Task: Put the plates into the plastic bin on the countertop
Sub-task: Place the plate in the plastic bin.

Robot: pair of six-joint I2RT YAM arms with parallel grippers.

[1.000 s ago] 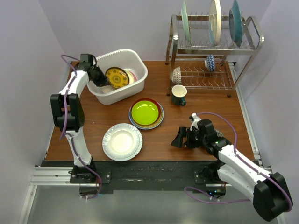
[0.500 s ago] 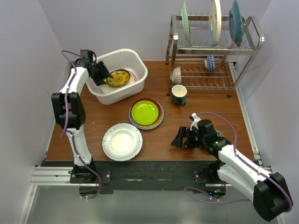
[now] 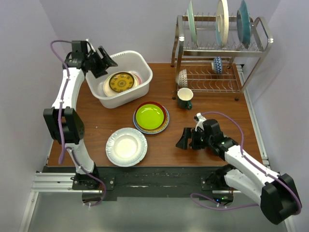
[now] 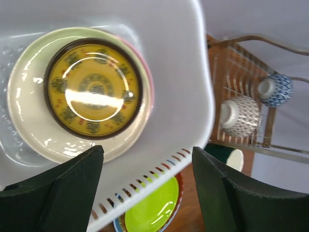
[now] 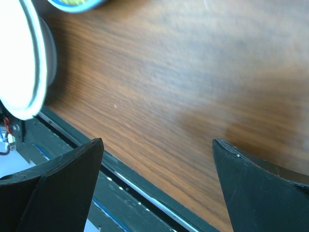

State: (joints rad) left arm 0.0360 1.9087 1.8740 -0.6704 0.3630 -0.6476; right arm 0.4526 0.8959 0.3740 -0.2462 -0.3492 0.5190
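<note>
The white plastic bin stands at the back left of the countertop. In it a yellow patterned plate lies flat on a cream plate, with a pink edge showing beneath. My left gripper hangs open and empty above the bin's far left rim. A lime plate tops a stack in front of the bin. Nearer lies a white plate. My right gripper hovers open and empty low over the wood, right of the white plate. Three plates stand upright in the rack.
A steel wire dish rack stands at the back right with two patterned bowls on its lower tier. A dark green mug sits in front of it. Walls close in on the left, right and back.
My left gripper opened and let go of the yellow plate, which settled flat in the bin; the gripper then pulled almost straight up. The right arm barely shifted.
</note>
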